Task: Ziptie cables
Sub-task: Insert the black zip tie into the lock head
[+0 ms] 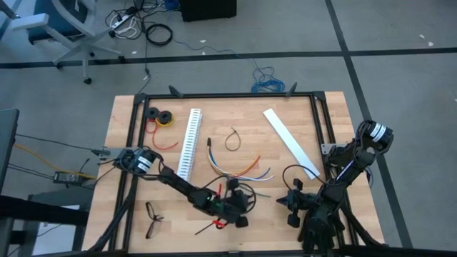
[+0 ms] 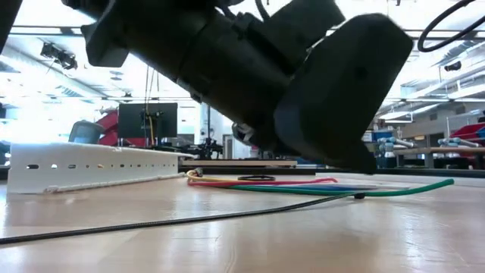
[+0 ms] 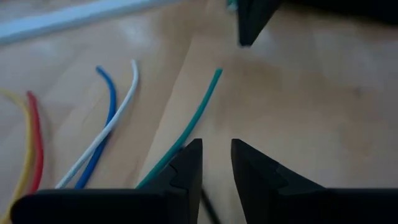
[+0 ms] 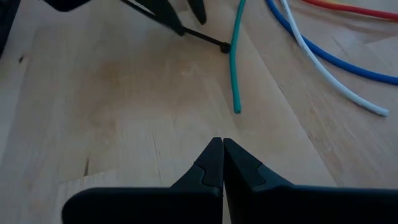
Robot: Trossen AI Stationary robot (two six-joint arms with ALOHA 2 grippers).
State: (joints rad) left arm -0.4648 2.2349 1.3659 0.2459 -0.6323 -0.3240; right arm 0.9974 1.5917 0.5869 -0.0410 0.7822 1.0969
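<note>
Two claws (image 1: 239, 207) (image 1: 289, 202), five cables (image 1: 243, 170)

Cables (image 1: 239, 170) between slotted strip (image 1: 190, 143) and flat bar (image 1: 289, 143); eyeglasses (image 1: 152, 218) near front-left.

Grey floor (image 1: 300, 36) with dark seams beyond wooden table (image 1: 335, 114). Office chair (image 1: 68, 28) at far left; loose cords (image 1: 153, 32) beside it. Low view: monitor (image 2: 146, 120), bright ceiling lights (image 2: 45, 15).
</note>
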